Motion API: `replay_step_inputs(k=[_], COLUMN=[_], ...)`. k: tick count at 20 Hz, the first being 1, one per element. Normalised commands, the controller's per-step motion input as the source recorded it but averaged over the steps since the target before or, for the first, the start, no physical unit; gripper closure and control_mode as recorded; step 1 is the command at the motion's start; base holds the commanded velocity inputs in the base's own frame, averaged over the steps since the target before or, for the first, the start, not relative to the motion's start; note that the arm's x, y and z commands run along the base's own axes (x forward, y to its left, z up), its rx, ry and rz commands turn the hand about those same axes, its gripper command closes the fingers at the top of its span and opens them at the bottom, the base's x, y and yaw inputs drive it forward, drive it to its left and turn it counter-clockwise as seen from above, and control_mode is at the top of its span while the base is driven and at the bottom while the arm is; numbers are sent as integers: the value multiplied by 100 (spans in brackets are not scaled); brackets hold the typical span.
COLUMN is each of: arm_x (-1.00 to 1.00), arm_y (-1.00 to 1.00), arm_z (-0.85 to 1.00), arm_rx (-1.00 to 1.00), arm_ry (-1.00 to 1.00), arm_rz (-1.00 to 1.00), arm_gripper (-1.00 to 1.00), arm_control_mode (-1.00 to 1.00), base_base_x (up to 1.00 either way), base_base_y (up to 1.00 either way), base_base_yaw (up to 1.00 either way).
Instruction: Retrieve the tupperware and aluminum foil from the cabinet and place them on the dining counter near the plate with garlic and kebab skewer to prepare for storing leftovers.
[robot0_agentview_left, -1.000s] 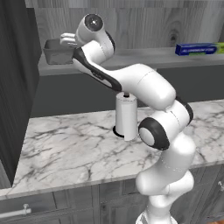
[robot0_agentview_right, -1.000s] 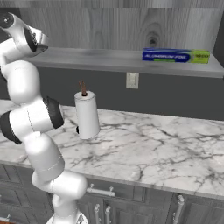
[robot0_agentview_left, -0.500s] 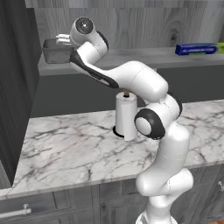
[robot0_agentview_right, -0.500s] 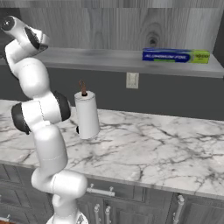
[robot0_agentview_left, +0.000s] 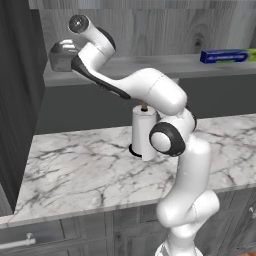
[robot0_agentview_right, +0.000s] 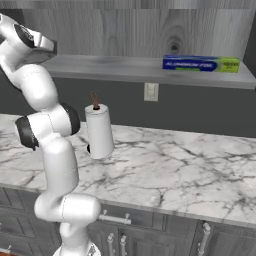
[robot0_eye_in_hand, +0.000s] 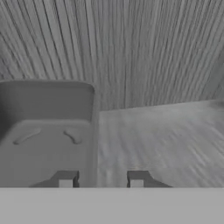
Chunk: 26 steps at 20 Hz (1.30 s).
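Note:
The tupperware (robot0_agentview_left: 59, 57) is a grey translucent tub at the left end of the cabinet shelf (robot0_agentview_left: 150, 65). In the hand view the tupperware (robot0_eye_in_hand: 43, 131) fills the left half. My gripper (robot0_eye_in_hand: 101, 179) straddles its right wall: one fingertip (robot0_eye_in_hand: 65, 179) is inside the tub and the other is outside over the shelf board. The jaws are partly drawn in, with a gap on both sides of the wall. The aluminum foil (robot0_agentview_right: 200, 64), a dark-blue box with a green-yellow end, lies at the shelf's right end (robot0_agentview_left: 227, 55). The dining counter, plate, garlic and kebab skewer are out of view.
A white paper-towel roll (robot0_agentview_left: 144, 135) stands upright on the marble worktop (robot0_agentview_left: 90, 170) below the shelf, close behind my arm's elbow. A dark tall panel (robot0_agentview_left: 15, 100) closes the left side. A wall socket (robot0_agentview_right: 151, 91) sits under the shelf.
My hand has reached further left along the shelf to the tupperware. The jaws have narrowed from wide open around its right wall. The foil and the roll have stayed put.

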Motion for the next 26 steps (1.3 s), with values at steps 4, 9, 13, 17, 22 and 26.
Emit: replay_step_inputs(k=[4, 9, 13, 17, 22, 26], arm_x=[-38, -80, -100, -100, -100, -100], arm_y=[-5, -60, -94, -100, -100, -100], arm_z=[-61, -11, 0, -6, 0, 0], arm_rx=[-3, 0, 0, 7, 15, 18], arm_ry=[-14, -23, -10, -15, -19, -6], arm_rz=[-19, -8, -3, -2, 0, 0], arm_gripper=[100, 100, 100, 100, 100, 100], arm_control_mode=[-100, -100, -100, -100, -100, -100], base_base_x=[0, 0, 0, 0, 0, 0], base_base_y=[0, 0, 0, 0, 0, 0], base_base_yaw=[0, 0, 0, 0, 0, 0])
